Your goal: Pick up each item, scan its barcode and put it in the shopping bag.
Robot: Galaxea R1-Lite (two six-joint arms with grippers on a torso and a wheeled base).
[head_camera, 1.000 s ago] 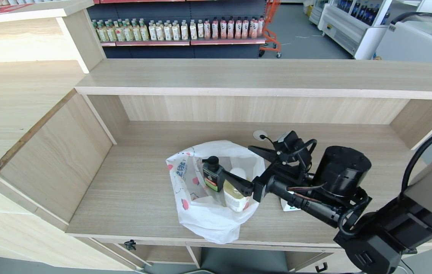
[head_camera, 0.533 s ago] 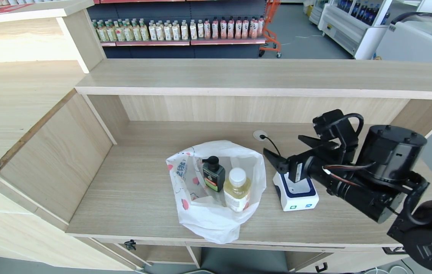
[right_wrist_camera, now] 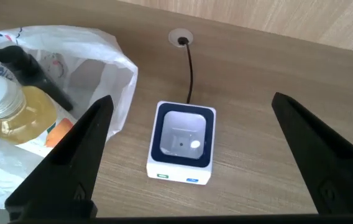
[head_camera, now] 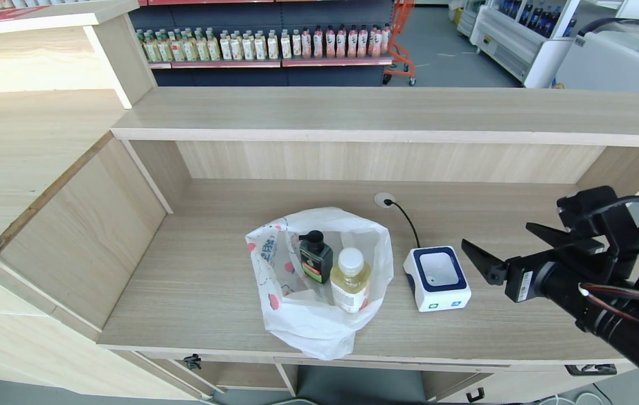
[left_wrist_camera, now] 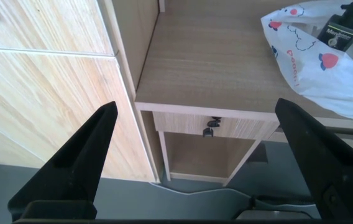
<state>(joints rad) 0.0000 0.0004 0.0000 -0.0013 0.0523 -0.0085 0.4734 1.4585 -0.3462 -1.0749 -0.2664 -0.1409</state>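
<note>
A white shopping bag [head_camera: 297,315] stands open on the wooden counter [head_camera: 201,281]. Inside it a black pump bottle [head_camera: 315,257] and a yellow drink bottle [head_camera: 349,281] with a white cap stand upright. The white and blue scanner [head_camera: 436,277] sits just right of the bag. My right gripper [head_camera: 498,239] hovers right of the scanner, open and empty. Its wrist view has the scanner [right_wrist_camera: 183,144], the bag [right_wrist_camera: 102,68] and the yellow bottle [right_wrist_camera: 12,109] in front of the gripper [right_wrist_camera: 192,98]. My left gripper [left_wrist_camera: 196,104] hangs open and empty well above counter height in front of the counter's left corner, the bag [left_wrist_camera: 316,68] far off.
A black cable [head_camera: 405,220] runs from the scanner to a round hole [head_camera: 384,199] in the counter. A raised ledge [head_camera: 387,115] and side walls enclose the back and sides. A drawer with a key [left_wrist_camera: 210,128] sits under the front edge.
My right gripper has drawn back from above the bag to the right, past the scanner, staying open. The yellow bottle and the pump bottle stay in the bag.
</note>
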